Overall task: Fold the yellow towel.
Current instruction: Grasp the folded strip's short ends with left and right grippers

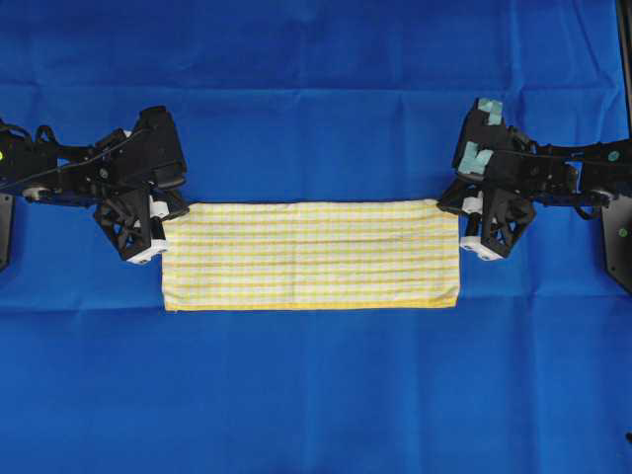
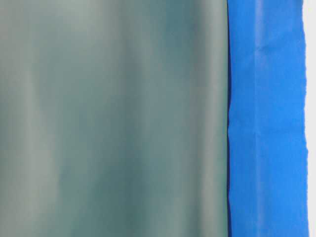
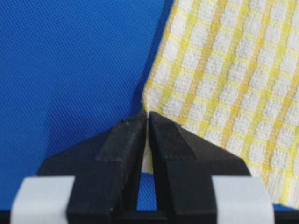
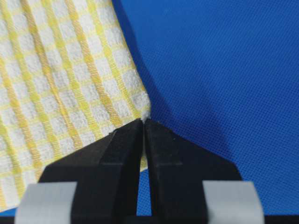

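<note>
Yellow towel [image 1: 311, 255] lies flat on the blue cloth [image 1: 316, 395] as a long horizontal band at the centre of the overhead view, yellow hem along its near edge. Left gripper [image 1: 161, 229] is at the towel's left end, jaws pinched together on the cloth edge, as its wrist view confirms [image 3: 147, 116]. Right gripper [image 1: 464, 225] is at the right end, likewise clamped on the towel edge [image 4: 143, 122]. Table-level view is blurred and shows neither gripper.

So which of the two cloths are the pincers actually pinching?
The yellow checked towel, not the plain blue cloth under it. The left pincer and right pincer are each shut on one of its short ends.
</note>
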Tool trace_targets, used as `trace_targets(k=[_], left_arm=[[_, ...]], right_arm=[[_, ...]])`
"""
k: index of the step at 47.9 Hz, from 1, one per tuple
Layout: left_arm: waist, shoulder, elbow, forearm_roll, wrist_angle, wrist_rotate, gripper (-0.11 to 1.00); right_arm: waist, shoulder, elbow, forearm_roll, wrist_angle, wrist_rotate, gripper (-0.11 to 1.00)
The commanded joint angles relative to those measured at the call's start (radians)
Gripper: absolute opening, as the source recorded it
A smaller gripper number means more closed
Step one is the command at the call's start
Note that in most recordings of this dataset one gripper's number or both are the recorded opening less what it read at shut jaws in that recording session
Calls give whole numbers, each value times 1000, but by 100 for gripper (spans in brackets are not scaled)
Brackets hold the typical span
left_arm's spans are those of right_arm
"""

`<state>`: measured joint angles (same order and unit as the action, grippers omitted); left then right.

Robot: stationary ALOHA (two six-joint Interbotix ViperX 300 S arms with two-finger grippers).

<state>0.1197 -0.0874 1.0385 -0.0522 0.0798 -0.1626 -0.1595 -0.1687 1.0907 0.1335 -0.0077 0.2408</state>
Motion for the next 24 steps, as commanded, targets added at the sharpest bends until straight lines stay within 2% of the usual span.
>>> trace_targets(k=[1,11,24], left_arm=[[-8,-41,-17,2,49,2,2],[-6,-163,-69,11,163,3,2],[-6,-344,-109,25,245,5,2]], right_arm=[[2,-55,-15,-2,15,2,2],[2,-207,-35,-3,124,2,2],[2,-403,-66,-44,255,3,2]])
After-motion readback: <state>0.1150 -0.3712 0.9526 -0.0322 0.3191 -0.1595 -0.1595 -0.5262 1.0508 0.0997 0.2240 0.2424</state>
